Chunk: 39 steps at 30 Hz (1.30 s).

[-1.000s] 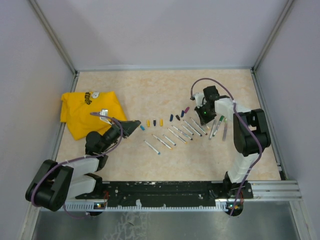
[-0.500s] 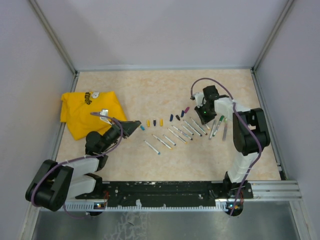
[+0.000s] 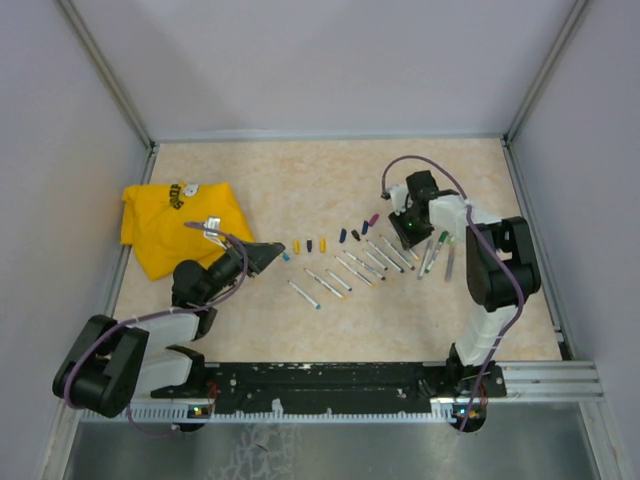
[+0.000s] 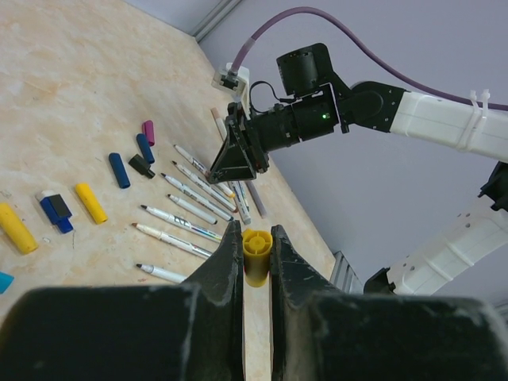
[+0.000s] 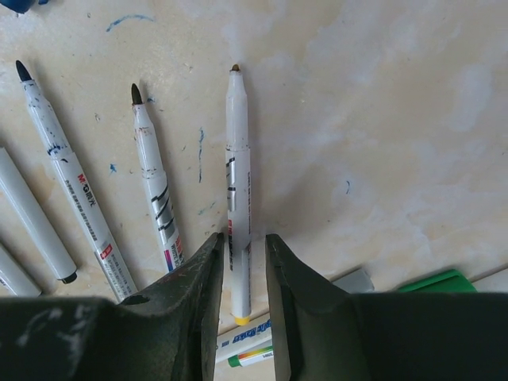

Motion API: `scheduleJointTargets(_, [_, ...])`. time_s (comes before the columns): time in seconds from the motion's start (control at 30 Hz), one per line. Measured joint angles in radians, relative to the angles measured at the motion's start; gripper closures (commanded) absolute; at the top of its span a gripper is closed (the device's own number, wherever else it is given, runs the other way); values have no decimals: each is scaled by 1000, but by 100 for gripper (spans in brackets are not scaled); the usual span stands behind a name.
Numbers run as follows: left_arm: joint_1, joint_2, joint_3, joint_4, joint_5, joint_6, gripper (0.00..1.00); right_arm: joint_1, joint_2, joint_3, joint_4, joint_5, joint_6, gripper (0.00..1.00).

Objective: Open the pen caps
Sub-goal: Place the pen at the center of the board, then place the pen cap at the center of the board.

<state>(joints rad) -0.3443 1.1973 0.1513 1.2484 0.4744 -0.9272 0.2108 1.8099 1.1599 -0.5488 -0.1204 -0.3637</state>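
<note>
A: Beige marbled table (image 3: 330,180) inside grey walls (image 3: 330,70), with a yellow shirt (image 3: 180,225) crumpled at the left. Where are the caps?
B: Most are off. The loose caps (image 4: 90,202) lie in a ragged row mid-table, yellow, blue, black and magenta, just beyond the tips of the bare pens (image 4: 190,209) fanned beside them.
A: And the arms?
B: The left gripper (image 4: 255,232) is pinching a yellow cap (image 4: 256,262) upright between its fingertips, apart from the row. The right gripper (image 5: 243,238) sits low over one white pen (image 5: 236,159). Its jaws are a little apart, one on each side of the barrel, and the pen lies flat on the table, not squeezed as far as I can judge.
A: What could go wrong?
B: Two things, I reckon. The yellow cap is small and smooth, so a quick swing could squirt it out and send it rolling among the pens. On the right the gap round the barrel is narrow. A finger brushing it on the way up could roll that pen into its neighbours or smear its tip on the table.
A: Anything left to open?
B: A green end (image 5: 444,279) by the right arm may be a capped pen, but I cannot tell for sure
</note>
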Motion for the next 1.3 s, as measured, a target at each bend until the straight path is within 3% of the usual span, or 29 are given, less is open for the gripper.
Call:
scheduleJointTargets(0.33, [-53,30,40,-23,0,8,100,0,-70,0,5,0,0,66])
scheduleJointTargets(0.83, [-302,106,196,-201,-146,160,100,-18,-230,-21,36,-78,0,62])
scheduleJointTargets(1.3, [-426,214,340,-339,-249,282,100,-38,-279,-35,56,-125,1,62])
